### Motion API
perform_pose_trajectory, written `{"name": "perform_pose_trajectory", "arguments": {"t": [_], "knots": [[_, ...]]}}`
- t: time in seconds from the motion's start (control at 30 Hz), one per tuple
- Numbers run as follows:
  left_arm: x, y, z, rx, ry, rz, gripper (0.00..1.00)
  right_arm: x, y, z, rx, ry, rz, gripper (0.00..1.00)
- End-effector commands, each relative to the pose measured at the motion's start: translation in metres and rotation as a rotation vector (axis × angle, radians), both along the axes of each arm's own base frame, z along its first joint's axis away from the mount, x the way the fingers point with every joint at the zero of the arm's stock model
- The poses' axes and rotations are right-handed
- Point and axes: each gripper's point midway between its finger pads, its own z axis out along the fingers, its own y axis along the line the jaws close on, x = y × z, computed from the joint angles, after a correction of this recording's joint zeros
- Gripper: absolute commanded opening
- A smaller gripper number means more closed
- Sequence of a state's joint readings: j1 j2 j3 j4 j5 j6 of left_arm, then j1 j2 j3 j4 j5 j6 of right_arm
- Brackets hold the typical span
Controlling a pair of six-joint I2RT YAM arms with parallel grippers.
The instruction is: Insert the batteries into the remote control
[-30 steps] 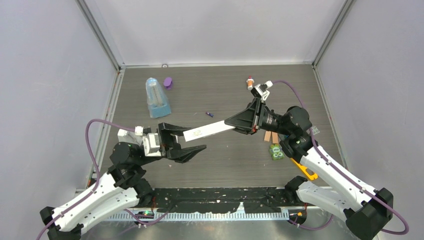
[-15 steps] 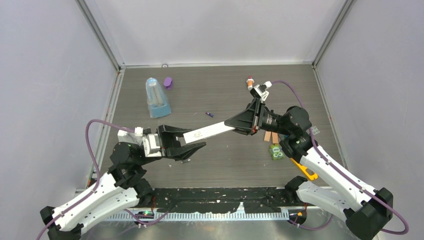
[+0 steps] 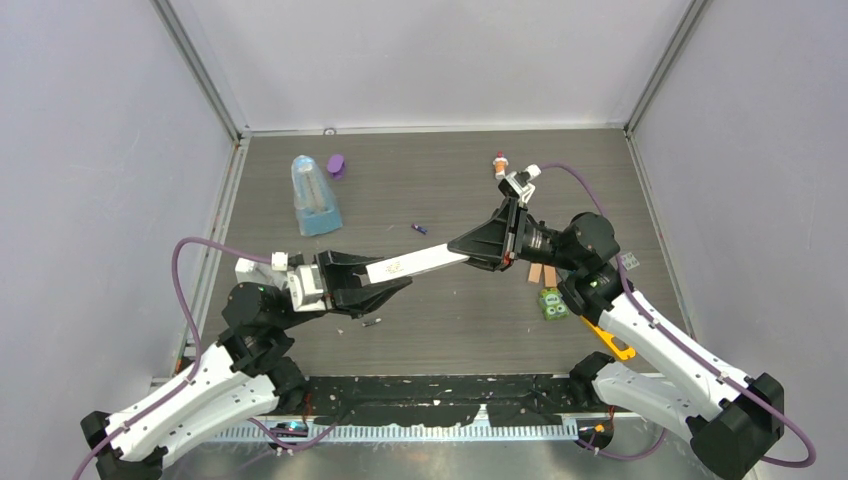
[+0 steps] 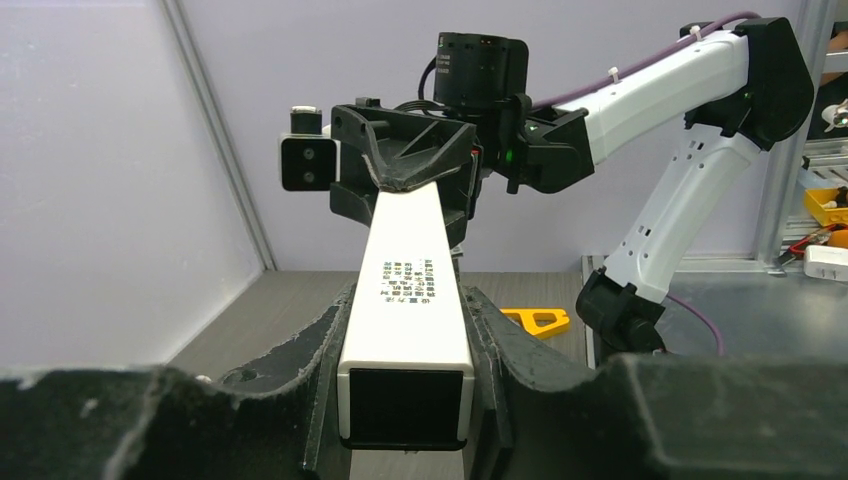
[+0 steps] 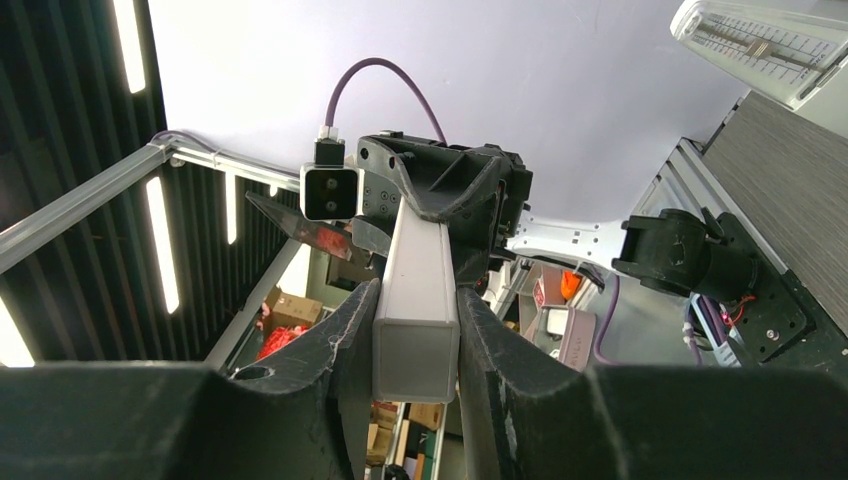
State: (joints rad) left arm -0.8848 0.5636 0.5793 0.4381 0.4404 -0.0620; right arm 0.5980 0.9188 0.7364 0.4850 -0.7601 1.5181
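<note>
**Operator:** What have your grippers got?

**Me:** Both are clamped on the same thing: a narrow white plastic bar (image 3: 420, 259) with small print on top and a dark end face. My left gripper (image 4: 408, 310) has its black fingers pressed against the two long sides of one end. My right gripper (image 3: 462, 245) grips the other end the same way. The bar hangs above the dark wood-grain table (image 3: 450, 335), slanting between my two wrists.

**Operator:** And the remote control?

**Me:** Both grippers are on it: it is the white bar. A flat, pale bluish-white thing lies on the table toward the far left corner. It is well apart from my left gripper and beyond it, close to the left wall rail. A small purple oval piece (image 3: 336, 165) sits just beside its far end. My right wrist camera catches a thing at the edge of its view, pale with rows of fine marks. I cannot tell what it is.

**Operator:** The batteries?

**Me:** A tiny dark battery (image 3: 372, 322) lies on the table just on the near side of my left gripper, apart from the fingers. A tiny purple battery (image 3: 421, 229) lies on the far side of the bar, about midway between my two grippers, untouched. Two small orange pieces (image 3: 542, 272) stand beside my right wrist, too small to tell what they are. The little red-and-white capped bottle (image 3: 499, 163) stands at the back, beyond my right gripper.
</note>
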Motion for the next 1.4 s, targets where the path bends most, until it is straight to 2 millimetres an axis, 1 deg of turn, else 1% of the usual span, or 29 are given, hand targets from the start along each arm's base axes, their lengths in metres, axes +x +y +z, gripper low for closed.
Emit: {"name": "perform_pose_trajectory", "arguments": {"t": [0.0,0.17,0.2,0.37,0.57,0.77,1.03,1.2,1.27,1.37], "knots": [[-0.006,0.001,0.013,-0.031,-0.041,-0.020,0.00,-0.002,-0.003,0.010,0.039,-0.035,-0.006,0.05],[-0.005,0.002,0.013,-0.033,-0.039,-0.014,0.00,-0.003,-0.004,0.012,0.058,-0.038,-0.004,0.05],[-0.004,0.002,0.012,-0.031,-0.036,-0.010,0.02,-0.003,-0.004,0.013,0.063,-0.036,-0.002,0.05],[-0.002,0.002,0.010,-0.038,-0.026,0.000,0.20,-0.006,-0.007,0.020,0.107,-0.035,0.008,0.05],[-0.005,0.004,0.012,-0.046,-0.033,-0.007,0.27,-0.007,-0.009,0.025,0.127,-0.026,0.008,0.05],[-0.007,0.002,0.010,-0.039,-0.036,-0.020,0.38,-0.007,-0.009,0.025,0.132,-0.022,0.010,0.05],[-0.007,0.003,0.010,-0.040,-0.039,-0.021,0.46,-0.007,-0.009,0.025,0.135,-0.022,0.015,0.05],[-0.007,0.004,0.013,-0.048,-0.041,-0.016,0.41,-0.007,-0.008,0.022,0.126,-0.018,0.018,0.05],[-0.007,0.004,0.014,-0.051,-0.043,-0.016,0.44,-0.007,-0.008,0.020,0.122,-0.015,0.018,0.05],[-0.007,0.004,0.015,-0.056,-0.045,-0.017,0.52,-0.006,-0.007,0.018,0.117,-0.011,0.018,0.05]]}}
